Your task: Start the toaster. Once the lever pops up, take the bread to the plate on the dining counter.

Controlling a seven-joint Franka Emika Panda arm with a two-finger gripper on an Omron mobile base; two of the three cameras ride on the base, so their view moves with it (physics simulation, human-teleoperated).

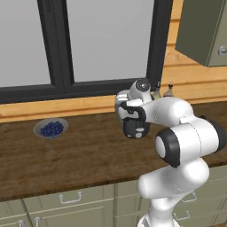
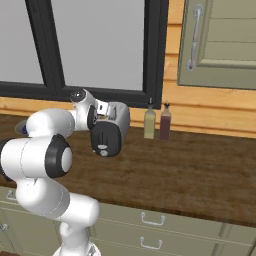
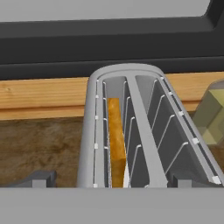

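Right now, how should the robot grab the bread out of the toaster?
Probably from straight above, pinching the top edge of the bread across its two flat faces. It stands upright on edge in the left slot of the toaster, walled in by wire guides, so only that top edge is reachable.

Toaster (image 2: 112,131) on brown counter (image 2: 190,175) — black end panel facing camera; two bottles (image 2: 157,120) just right, below window (image 2: 95,45).

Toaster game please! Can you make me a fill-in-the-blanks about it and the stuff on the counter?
1. The bread stands in the toaster's ____ slot in the hand view.
2. The small bowl holds ____ berries.
3. Beside the toaster stand ____ bottles.

Missing words: left; blue; two
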